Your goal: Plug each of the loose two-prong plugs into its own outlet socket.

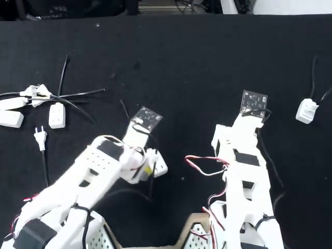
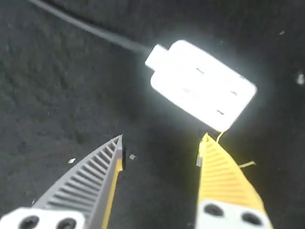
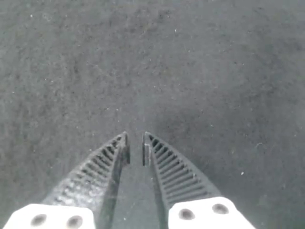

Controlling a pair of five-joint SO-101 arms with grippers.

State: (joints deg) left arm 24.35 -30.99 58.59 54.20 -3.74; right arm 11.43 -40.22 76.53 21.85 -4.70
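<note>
**Socket first:** The left arm's gripper (image 2: 162, 148) hangs wide open and empty over a white rectangular plastic socket block (image 2: 202, 93) on a black cord. The block lies at the near centre of the black cloth-covered table (image 1: 197, 62), and the gripper's yellow-taped fingertip (image 2: 209, 152) sits just beside the block's edge. The right arm's gripper (image 3: 136, 145), all but closed on nothing, points down at bare cloth to the right. A white two-prong plug (image 1: 40, 136) on a black lead lies well apart at the left, near a second small white socket block (image 1: 57, 115) (another white plug-like piece (image 1: 307, 110) rests at the far right). The step in hand appears to be securing the socket. Next, the jaws would likely need to straddle the block and close on it, steadying it while a plug is fetched.
</note>
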